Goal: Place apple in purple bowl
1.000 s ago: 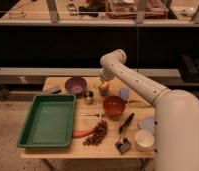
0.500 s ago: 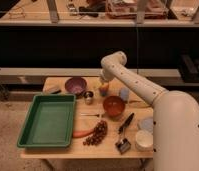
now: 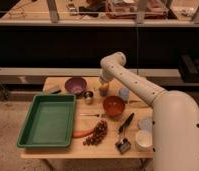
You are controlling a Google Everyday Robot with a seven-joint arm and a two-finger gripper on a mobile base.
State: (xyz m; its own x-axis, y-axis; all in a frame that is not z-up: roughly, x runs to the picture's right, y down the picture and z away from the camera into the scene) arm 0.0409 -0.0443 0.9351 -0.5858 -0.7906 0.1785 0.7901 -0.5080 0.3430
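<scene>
The apple (image 3: pixel 103 90), small and yellow-orange with a red blush, sits on the wooden table (image 3: pixel 63 150) between the purple bowl and a pale blue cup. The purple bowl (image 3: pixel 75 85) stands at the table's back, left of the apple, and looks empty. My gripper (image 3: pixel 103 85) hangs down at a tilt from the white arm (image 3: pixel 138 90) and is right at the top of the apple, partly covering it. I cannot tell whether it touches or holds the apple.
A small metal cup (image 3: pixel 88 96) stands between bowl and apple. An orange-brown bowl (image 3: pixel 114 106) sits in front of the apple. A green tray (image 3: pixel 48 120) fills the left. A carrot (image 3: pixel 83 133), dark grapes (image 3: pixel 96 134), a brush (image 3: pixel 124 125) and white cups (image 3: pixel 142 140) lie at the front.
</scene>
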